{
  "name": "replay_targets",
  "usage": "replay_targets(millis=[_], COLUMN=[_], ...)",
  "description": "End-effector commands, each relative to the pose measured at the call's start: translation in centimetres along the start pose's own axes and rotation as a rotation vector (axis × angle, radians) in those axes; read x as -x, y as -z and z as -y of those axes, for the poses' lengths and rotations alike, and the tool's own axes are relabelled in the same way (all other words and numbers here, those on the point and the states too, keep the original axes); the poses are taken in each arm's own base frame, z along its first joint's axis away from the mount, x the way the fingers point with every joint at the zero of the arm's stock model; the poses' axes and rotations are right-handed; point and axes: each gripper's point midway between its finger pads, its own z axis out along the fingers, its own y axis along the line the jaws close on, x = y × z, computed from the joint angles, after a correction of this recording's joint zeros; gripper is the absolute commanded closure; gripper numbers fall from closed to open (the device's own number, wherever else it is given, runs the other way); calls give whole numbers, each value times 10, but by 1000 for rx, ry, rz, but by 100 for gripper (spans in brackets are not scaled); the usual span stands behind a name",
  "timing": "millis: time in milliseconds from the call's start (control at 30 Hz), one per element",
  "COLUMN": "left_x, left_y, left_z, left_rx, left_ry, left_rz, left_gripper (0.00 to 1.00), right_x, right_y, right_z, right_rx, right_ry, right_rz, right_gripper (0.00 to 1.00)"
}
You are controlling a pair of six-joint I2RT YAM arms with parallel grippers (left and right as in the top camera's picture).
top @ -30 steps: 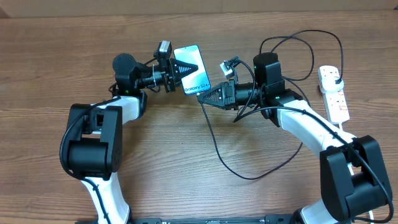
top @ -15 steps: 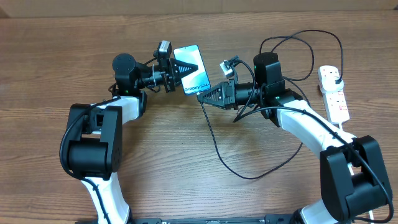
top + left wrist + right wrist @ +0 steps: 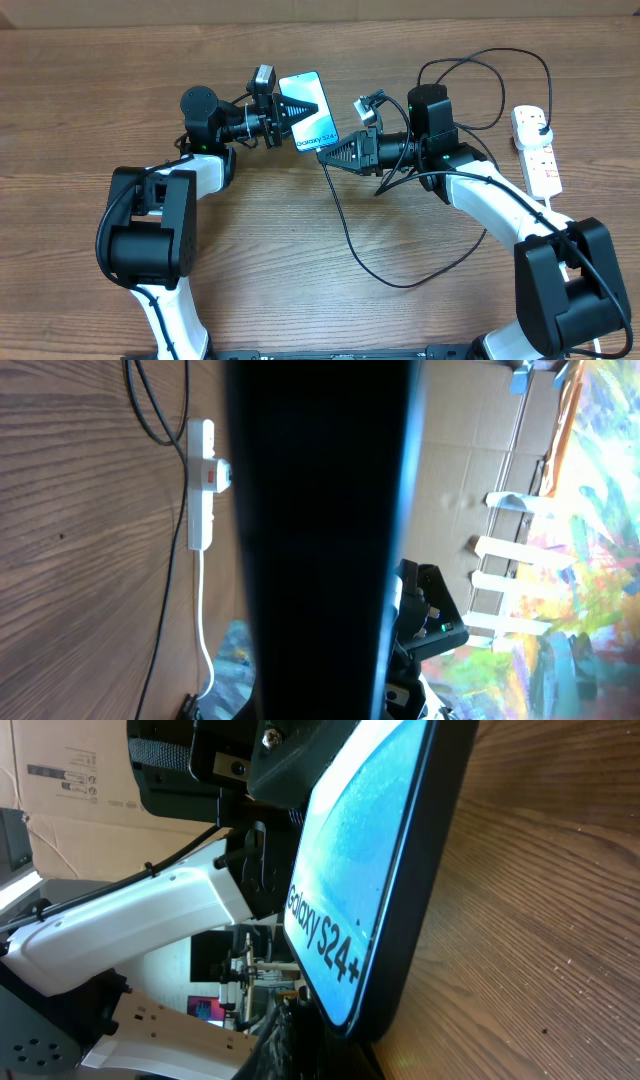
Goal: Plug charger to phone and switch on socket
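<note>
Two arms converge over a brown wood-grain tabletop (image 3: 80, 100). The left end effector (image 3: 300, 110) is clamped shut on a slim rectangular phone with a lit blue-white screen (image 3: 312, 88), which sits at the upper centre with its screen facing up. In the left wrist view the phone is only a broad dark band (image 3: 320, 540). In the right wrist view its screen (image 3: 350, 890) reads "Galaxy S24+".

The right end effector (image 3: 328, 156) is likewise closed, pinching one end of a long thin black charger cable (image 3: 398, 286) just beside the phone's lower end. The connector tip is hidden, so contact with the port cannot be told.

The cable loops down across the tabletop and back up to a black plug (image 3: 541, 124) seated in the white elongated power strip (image 3: 540, 160) – well apart, at the far right edge. The strip's red-marked switch shows in the left wrist view (image 3: 202, 485).
</note>
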Motion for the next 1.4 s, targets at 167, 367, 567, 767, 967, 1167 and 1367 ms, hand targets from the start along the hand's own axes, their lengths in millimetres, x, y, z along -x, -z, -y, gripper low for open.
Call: replay_targets(millis=[167, 367, 567, 767, 967, 1167, 1367], left_x=[-5, -5, -6, -9, -13, -15, -12], left_y=[-4, -4, -5, -5, -4, -4, -4], left_z=[6, 6, 5, 9, 9, 9, 10], left_rx=[-2, -3, -2, -10, -8, -6, -9], left_ry=[-74, -78, -97, -144, -155, -155, -154], left_rz=[-40, -40, -45, -58, -82, -91, -77], left_gripper=[95, 95, 96, 96, 96, 96, 96], right_x=[11, 13, 15, 19, 23, 28, 27], right_y=[6, 9, 9, 9, 10, 10, 10], right_z=[-1, -1, 0, 1, 4, 0, 0], right_rx=[-22, -20, -27, -36, -55, -45, -46], right_ry=[-4, 3, -2, -9, -6, 27, 26], right_rz=[51, 61, 69, 88, 111, 127, 126], right_gripper=[96, 96, 96, 96, 96, 96, 96])
